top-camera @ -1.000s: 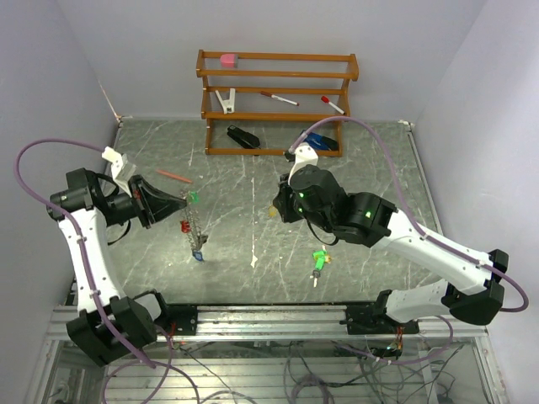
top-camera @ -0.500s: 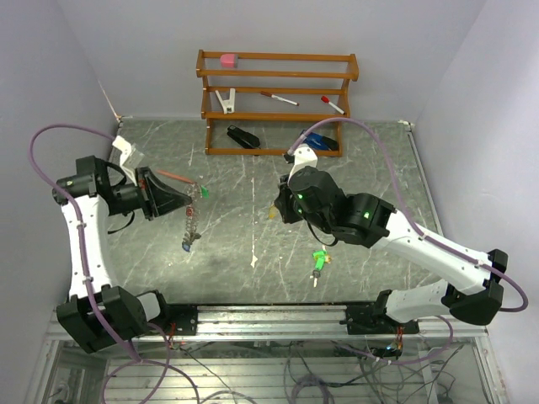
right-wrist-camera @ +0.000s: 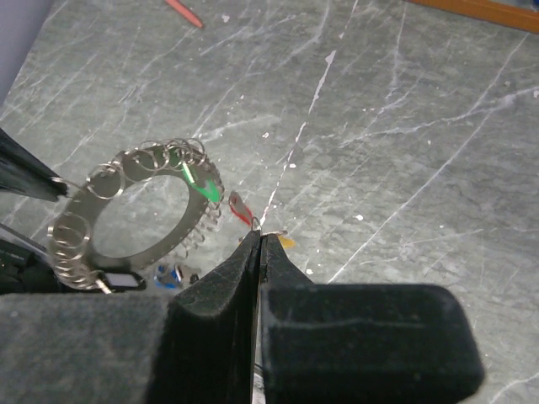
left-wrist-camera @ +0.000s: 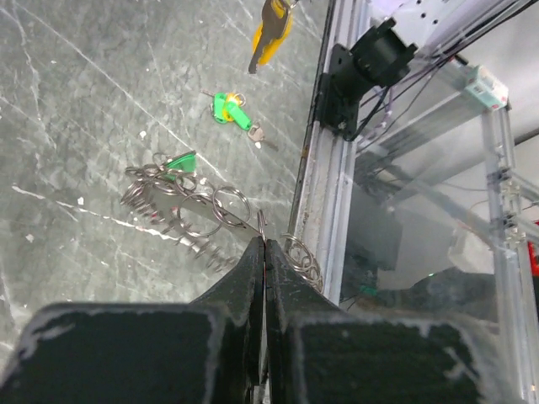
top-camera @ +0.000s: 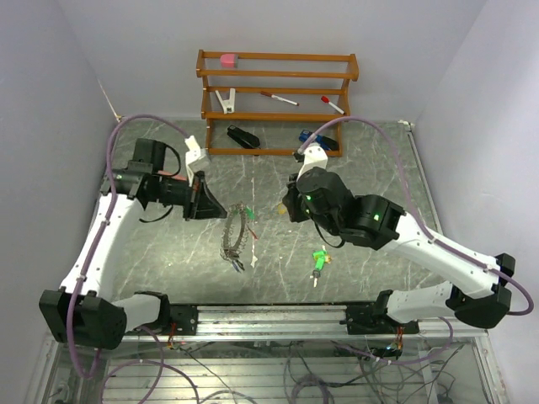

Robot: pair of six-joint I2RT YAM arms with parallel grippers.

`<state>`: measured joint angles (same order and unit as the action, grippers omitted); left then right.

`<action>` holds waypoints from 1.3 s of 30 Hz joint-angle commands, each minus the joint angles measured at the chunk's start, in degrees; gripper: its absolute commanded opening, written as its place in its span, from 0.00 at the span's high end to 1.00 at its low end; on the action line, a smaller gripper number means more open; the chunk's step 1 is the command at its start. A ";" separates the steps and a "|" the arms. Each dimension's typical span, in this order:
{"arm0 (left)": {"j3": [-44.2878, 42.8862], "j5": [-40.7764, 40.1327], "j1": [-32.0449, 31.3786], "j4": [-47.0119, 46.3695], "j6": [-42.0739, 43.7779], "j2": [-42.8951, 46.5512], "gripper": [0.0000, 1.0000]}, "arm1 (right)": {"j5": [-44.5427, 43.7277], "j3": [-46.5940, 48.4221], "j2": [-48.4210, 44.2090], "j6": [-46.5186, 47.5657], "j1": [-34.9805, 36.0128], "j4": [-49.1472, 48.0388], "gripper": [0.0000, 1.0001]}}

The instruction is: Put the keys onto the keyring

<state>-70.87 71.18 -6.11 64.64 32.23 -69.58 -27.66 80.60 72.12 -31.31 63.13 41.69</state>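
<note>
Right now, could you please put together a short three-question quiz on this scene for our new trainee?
1. True or false: the green key lies on the table, in no pincer.
2. What does the right pincer hold? A: the yellow key. B: a screwdriver. C: nothing.
3. Fill in: the left pincer is shut on the ____.

Key
1. True.
2. A.
3. The keyring.
</note>
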 commanded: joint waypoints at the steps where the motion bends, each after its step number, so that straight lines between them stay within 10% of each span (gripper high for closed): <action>1: 2.56 -11.34 -7.20 -22.59 -19.87 4.56 0.93 | -3.04 -0.66 -2.60 -1.45 0.23 1.64 1.00; 39: 0.42 -19.10 -16.65 -22.37 -14.36 6.54 0.93 | 15.75 5.69 3.56 -1.57 1.27 -1.26 1.00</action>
<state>-67.26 51.96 -22.22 43.07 18.02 -64.12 -13.19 84.38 74.17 -32.53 63.83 40.91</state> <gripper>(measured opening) 0.068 0.006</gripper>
